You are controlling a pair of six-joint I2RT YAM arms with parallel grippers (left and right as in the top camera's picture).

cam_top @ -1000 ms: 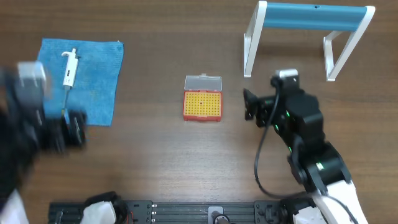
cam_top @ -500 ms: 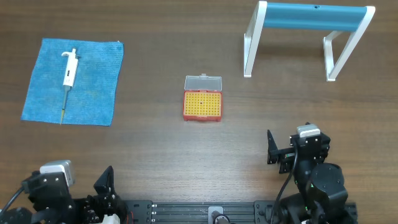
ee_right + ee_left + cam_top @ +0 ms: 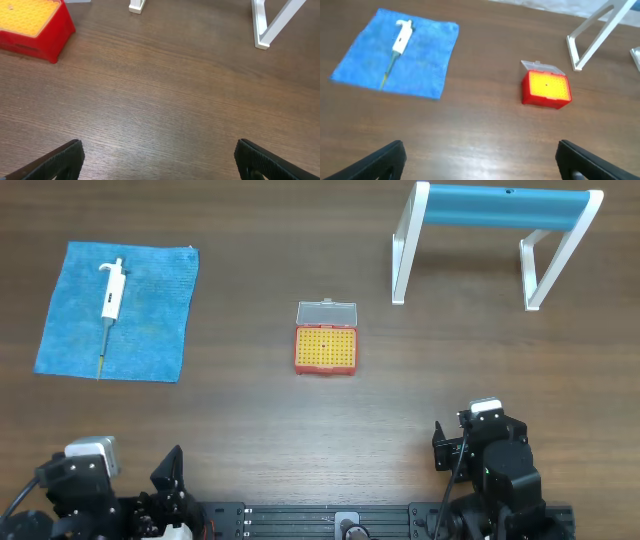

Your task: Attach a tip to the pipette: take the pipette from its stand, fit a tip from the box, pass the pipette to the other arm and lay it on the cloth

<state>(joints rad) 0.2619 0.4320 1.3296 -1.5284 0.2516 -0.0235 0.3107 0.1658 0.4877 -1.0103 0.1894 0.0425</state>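
The pipette (image 3: 110,295) is lying flat on the cloth (image 3: 150,330) in the upper left of the top view. It has a white, chunky plastic body with a flared head at the far end, narrowing to a thin yellowish tip that points toward the near edge of the cloth. The cloth is blue with a fuzzy, towel-like weave, roughly rectangular, and its edges are a bit wavy.

The tip box (image 3: 326,350) sits in the middle of the frame. It's a small red plastic block with a yellow grid of tips on top, and its clear lid is flipped open behind it. The stand (image 3: 500,204) is in the upper right, with flat white angled legs and a smooth round blue bar across the top. Everything sits on the table (image 3: 250,430), which is dark brown with a long, streaky wood grain.

Both arms are tucked down at the bottom edge of the top view, left and right. The left gripper (image 3: 480,162) has its matte black fingers (image 3: 382,159) spread wide with nothing between them. The right gripper (image 3: 160,160) is the same, jaws wide apart over bare wood, well away from the box and the pipette.
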